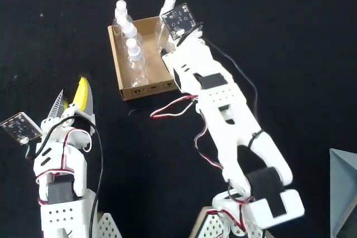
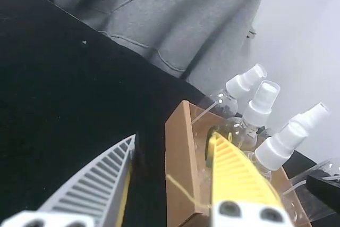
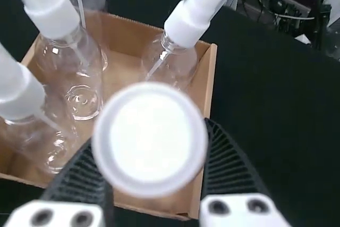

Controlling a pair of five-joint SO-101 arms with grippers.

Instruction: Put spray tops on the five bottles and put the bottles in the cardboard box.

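Cardboard box [image 1: 146, 88]: shallow, brown, open-topped, on the black cloth-covered table [image 1: 290, 54]. Clear round-bodied plastic bottles [image 1: 135, 59] stand in it, each w/ a white spray top [image 1: 121, 8].

High view: three bottles in a row along one side of the box, plus another top by the right arm's wrist. Right wrist view looks down on four capped bottles in the box, thin dip tubes [image 3: 79, 11] visible through the plastic.

The fifth spray top [image 3: 151, 126], a round white disc from above, sits between the black ribbed fingers of the right pincer [image 3: 151, 142], which is clamped on it over the box. Whether the fingers press cap or neck, can't tell.

Left pincer [image 1: 71, 86] is well apart from the box, jaws spread, nothing btw them. One finger is yellow, one grey, both ribbed. Left wrist view shows the box wall and four tops side-on.
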